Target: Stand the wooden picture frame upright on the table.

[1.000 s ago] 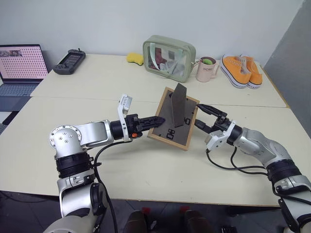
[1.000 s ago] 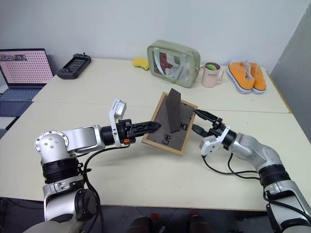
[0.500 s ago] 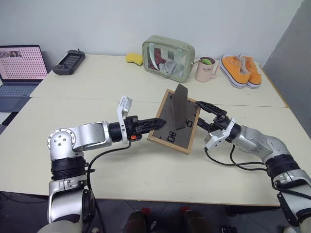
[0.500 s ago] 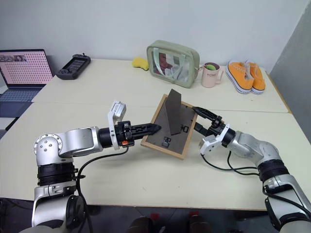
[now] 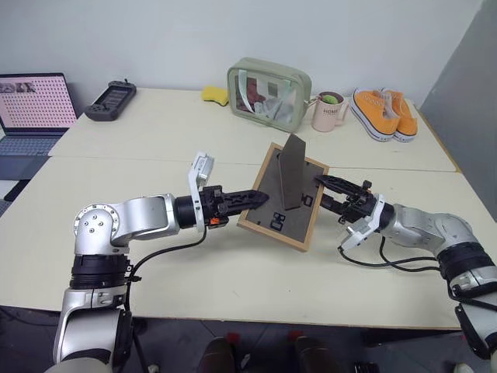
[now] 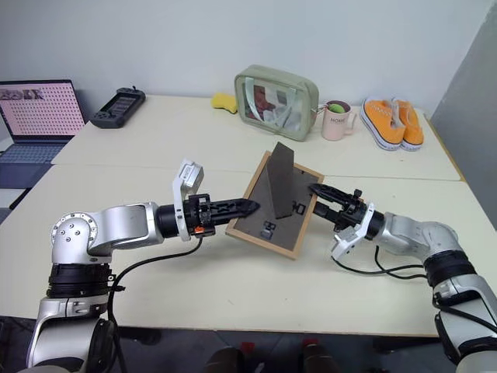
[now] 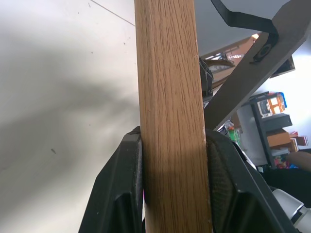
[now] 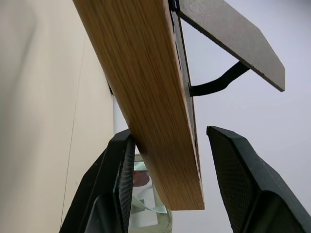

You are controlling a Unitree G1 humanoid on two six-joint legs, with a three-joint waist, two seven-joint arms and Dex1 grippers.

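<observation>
We hold the wooden picture frame [image 5: 283,194] clenched in our left gripper [image 5: 252,198], stand unfolded, while our right gripper [image 5: 330,192] straddles its opposite edge with fingers apart, so next we should close the right gripper on that edge

One wooden picture frame [image 5: 285,196], two tools, left [image 5: 260,198] and right [image 5: 319,186], one laptop [image 5: 31,109], one controller [image 5: 111,99], one pouch [image 5: 268,92], one mug [image 5: 329,111], one sponge [image 5: 215,94], two orange shoes [image 5: 386,112].
</observation>
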